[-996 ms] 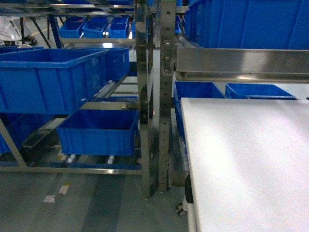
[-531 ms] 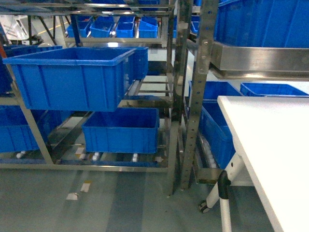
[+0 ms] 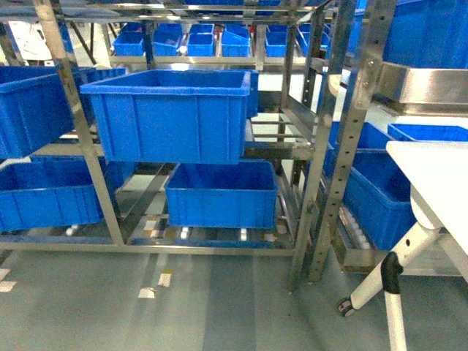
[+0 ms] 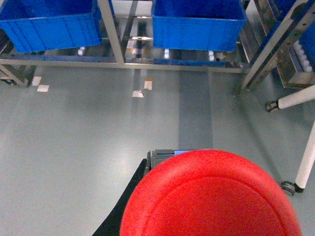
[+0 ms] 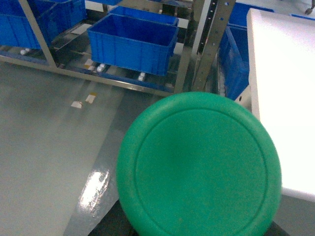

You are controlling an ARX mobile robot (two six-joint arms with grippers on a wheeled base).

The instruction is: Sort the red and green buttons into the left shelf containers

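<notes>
Red button (image 4: pixel 211 196) and green button (image 5: pixel 199 164) fill wrist views above open floor (image 4: pixel 74 147); grip state hidden.

Very little of the robot's body can be seen. Of the left gripper (image 4: pixel 122 209), the left wrist camera shows only a matte black, ridged wedge at the bottom of the frame and a grey part with a blue patch behind the red button. No screws, cables or markings can be made out. The right gripper (image 5: pixel 109 225) shows just dark, shadowed slivers along the lower edge of its view, too dim for detail.
</notes>
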